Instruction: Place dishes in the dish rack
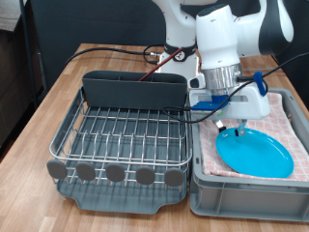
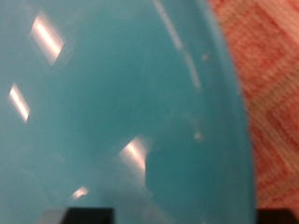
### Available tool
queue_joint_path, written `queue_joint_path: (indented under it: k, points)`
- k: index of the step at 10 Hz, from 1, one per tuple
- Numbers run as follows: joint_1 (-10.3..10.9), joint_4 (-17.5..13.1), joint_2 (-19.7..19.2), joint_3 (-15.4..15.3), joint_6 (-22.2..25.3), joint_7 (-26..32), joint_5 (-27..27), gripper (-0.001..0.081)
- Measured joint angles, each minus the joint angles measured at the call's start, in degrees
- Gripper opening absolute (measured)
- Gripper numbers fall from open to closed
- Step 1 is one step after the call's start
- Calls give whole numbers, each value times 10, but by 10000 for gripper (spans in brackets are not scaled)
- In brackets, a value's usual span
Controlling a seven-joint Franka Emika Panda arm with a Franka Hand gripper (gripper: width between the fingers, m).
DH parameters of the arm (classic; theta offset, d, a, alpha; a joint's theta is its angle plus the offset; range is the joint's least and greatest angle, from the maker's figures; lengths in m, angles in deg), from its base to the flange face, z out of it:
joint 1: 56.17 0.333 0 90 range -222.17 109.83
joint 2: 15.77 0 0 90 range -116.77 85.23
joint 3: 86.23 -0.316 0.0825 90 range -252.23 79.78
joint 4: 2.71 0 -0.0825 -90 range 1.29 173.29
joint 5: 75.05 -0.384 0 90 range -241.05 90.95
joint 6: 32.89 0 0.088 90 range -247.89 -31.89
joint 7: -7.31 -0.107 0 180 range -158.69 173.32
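The bright-blue plate (image 1: 254, 153) lies flat on the pink checked cloth in the grey bin at the exterior view's right. My gripper (image 1: 232, 127) hangs right over the plate's far-left rim, fingertips at or just above it. The wrist view is filled by the plate (image 2: 112, 103) at very close range, with a strip of the cloth beside it; only dark finger tips show at the picture's edge. The dish rack (image 1: 121, 135), with wire grid, tall grey cutlery bin and row of rounded tabs, stands at the exterior view's left with nothing on the grid. The mug and wooden spoon are not in view.
The grey bin (image 1: 241, 188) lined with checked cloth (image 1: 290, 121) sits against the rack's right side. Black cables (image 1: 126, 53) run over the wooden table behind the rack.
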Motion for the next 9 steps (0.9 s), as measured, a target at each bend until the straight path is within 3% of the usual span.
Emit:
queue_joint_path:
  k: [1, 2, 3, 7, 9]
  points:
    - [-3, 0, -1, -3, -4, 2, -1, 175]
    - [-5, 0, -1, -5, -7, 4, -3, 175]
    - [-8, 0, -1, -8, -8, 8, -6, 57]
    - [-10, 0, -1, -10, -8, 10, -8, 57]
    - [3, 3, 1, 9, -8, -7, 16, 57]
